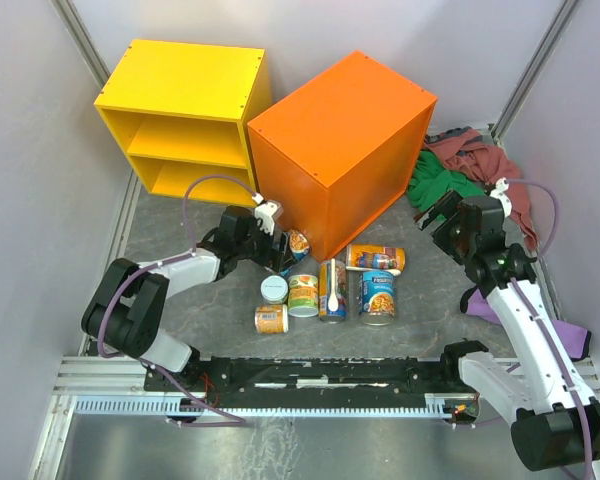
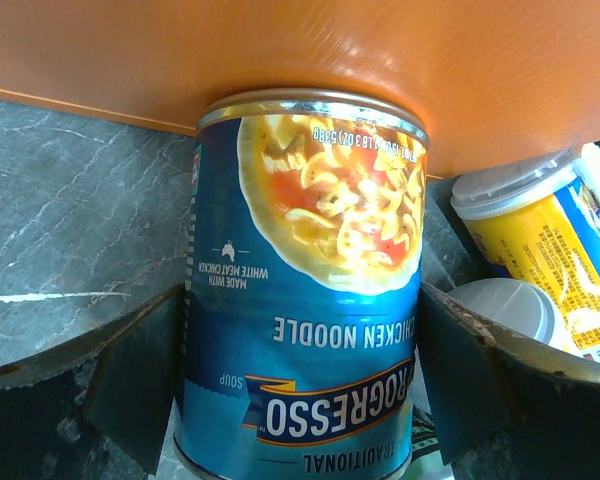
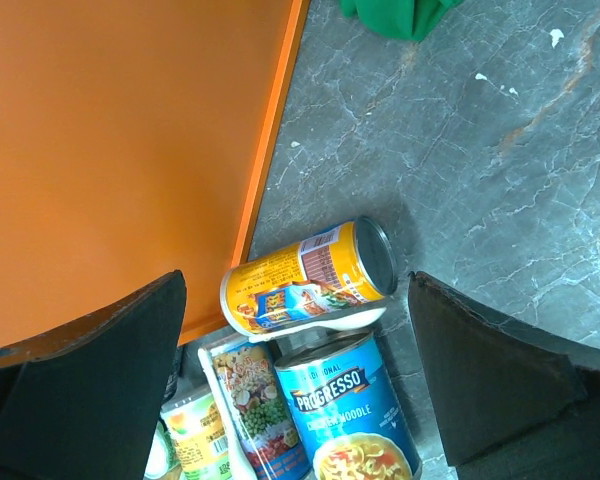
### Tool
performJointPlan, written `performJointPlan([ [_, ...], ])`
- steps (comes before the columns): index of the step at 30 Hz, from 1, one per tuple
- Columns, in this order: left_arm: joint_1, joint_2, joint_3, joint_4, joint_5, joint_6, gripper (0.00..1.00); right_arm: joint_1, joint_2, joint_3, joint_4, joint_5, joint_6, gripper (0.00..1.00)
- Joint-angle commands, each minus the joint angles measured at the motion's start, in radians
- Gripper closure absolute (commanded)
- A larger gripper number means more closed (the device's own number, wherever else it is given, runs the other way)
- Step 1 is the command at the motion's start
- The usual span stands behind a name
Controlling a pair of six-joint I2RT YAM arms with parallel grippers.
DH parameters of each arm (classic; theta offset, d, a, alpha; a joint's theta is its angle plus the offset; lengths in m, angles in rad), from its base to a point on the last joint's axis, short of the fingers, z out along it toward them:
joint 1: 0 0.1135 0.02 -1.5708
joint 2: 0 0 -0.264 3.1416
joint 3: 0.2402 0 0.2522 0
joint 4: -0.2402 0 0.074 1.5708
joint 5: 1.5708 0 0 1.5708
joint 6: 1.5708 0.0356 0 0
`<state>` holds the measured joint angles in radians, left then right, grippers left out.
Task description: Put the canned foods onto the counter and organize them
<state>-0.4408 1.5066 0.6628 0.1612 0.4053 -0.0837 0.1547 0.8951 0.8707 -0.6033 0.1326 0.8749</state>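
Observation:
My left gripper (image 1: 283, 247) is shut on a blue Progresso soup can (image 2: 310, 200), tilted against the foot of the orange counter (image 1: 340, 140); the fingers (image 2: 140, 370) press both its sides. Several other cans sit on the floor in front of the counter: a yellow can (image 1: 375, 258) on its side, a second blue Progresso can (image 1: 377, 296), a tall vegetable can (image 1: 332, 290) on its side, a green-yellow can (image 1: 302, 295), a silver-topped can (image 1: 273, 288) and a small orange can (image 1: 271, 319). My right gripper (image 1: 445, 215) is open and empty, above the bare floor right of the yellow can (image 3: 305, 275).
The yellow open shelf unit (image 1: 185, 110) stands left of the counter. A heap of red and green cloth (image 1: 460, 165) lies at the counter's right, and a purple cloth (image 1: 480, 300) lies by the right arm. White walls close both sides.

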Motion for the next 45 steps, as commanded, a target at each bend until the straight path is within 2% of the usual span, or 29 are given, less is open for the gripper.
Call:
performJointPlan([
  [1,-0.032,0.016,0.046,-0.094,-0.01,-0.081,0.48,0.006,0.009,0.014,0.057,0.013,0.004,0.0],
  [6,-0.032,-0.026,0.062,-0.141,-0.074,-0.218,0.83,0.006,0.025,0.028,0.066,0.004,-0.01,0.0],
  [8,-0.033,-0.054,0.071,-0.159,-0.109,-0.274,0.93,0.006,0.03,0.033,0.071,-0.001,-0.013,0.0],
  [10,-0.033,-0.083,0.083,-0.176,-0.133,-0.328,0.97,0.006,0.034,0.04,0.074,-0.008,-0.016,0.0],
  [21,-0.031,-0.235,0.162,-0.261,-0.262,-0.681,0.97,0.009,0.045,0.092,0.072,-0.036,-0.019,0.0],
  [35,-0.029,-0.441,0.024,-0.205,-0.322,-1.153,0.97,0.012,-0.016,0.118,-0.003,-0.051,-0.013,0.0],
  [45,-0.03,-0.568,0.009,-0.342,-0.417,-1.332,0.97,0.015,-0.045,0.095,0.003,-0.066,0.019,0.02],
])
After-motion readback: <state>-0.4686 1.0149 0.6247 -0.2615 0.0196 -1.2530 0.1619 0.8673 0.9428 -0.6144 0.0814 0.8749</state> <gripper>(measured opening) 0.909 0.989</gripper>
